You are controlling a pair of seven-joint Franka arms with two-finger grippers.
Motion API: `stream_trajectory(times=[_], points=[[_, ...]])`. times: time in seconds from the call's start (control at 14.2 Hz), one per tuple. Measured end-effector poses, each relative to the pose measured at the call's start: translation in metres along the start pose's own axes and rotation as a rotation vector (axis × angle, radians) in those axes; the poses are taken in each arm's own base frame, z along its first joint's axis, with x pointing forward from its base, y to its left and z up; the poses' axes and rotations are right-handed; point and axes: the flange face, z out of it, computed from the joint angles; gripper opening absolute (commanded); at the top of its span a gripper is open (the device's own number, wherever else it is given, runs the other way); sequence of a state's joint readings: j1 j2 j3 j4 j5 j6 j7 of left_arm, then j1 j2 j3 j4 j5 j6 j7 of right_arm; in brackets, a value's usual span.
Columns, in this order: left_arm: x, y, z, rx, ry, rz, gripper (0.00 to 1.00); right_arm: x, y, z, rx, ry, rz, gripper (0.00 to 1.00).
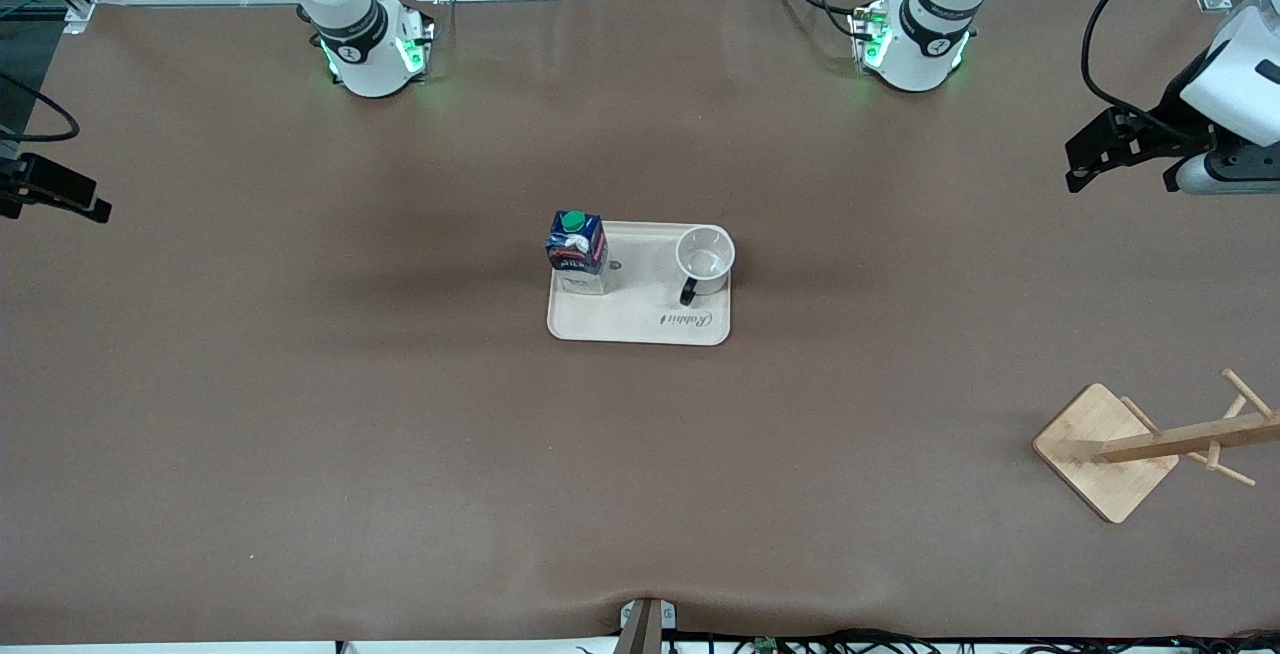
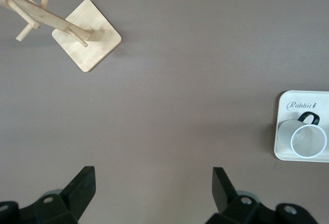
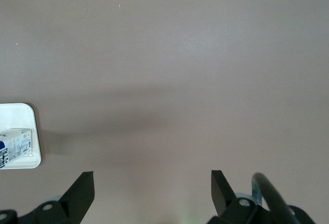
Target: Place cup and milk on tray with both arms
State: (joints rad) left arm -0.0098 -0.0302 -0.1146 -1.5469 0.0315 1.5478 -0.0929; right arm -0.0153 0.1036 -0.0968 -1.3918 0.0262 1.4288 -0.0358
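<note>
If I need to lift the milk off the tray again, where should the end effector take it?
Grip the milk around its flat-sided body below the green cap, coming from above or from the right arm's end. It stands upright at that end of the tray, and the cup sits apart at the tray's left-arm end, so that approach looks unobstructed. Both end effectors, left and right, are open.

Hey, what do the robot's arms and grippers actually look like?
Both arms are glossy white with black joint bands and green-lit bases, with black cables trailing. The left gripper and the right gripper are matte black with two wedge-shaped fingers, each on a black mount with round holes.
</note>
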Motion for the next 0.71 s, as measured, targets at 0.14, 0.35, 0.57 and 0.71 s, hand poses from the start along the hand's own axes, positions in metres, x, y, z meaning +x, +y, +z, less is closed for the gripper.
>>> stream_trajectory(times=[0.14, 0.35, 0.57, 0.71], points=[[0.0014, -0.0012, 0.0033, 0.000, -0.008, 0.009, 1.00, -0.0001, 0.0002, 0.0001, 0.000, -0.001, 0.000, 1.00], [0.0025, -0.0011, 0.0054, 0.000, -0.012, 0.010, 1.00, -0.0001, 0.0003, 0.0001, 0.000, -0.001, 0.001, 1.00], [0.0025, -0.0012, 0.0040, 0.000, -0.009, 0.010, 1.00, -0.0001, 0.0003, 0.0001, 0.000, -0.001, 0.001, 1.00], [0.0026, -0.0011, 0.0018, -0.001, -0.005, 0.010, 1.00, -0.0001, 0.0003, 0.0001, 0.000, -0.001, 0.001, 1.00]])
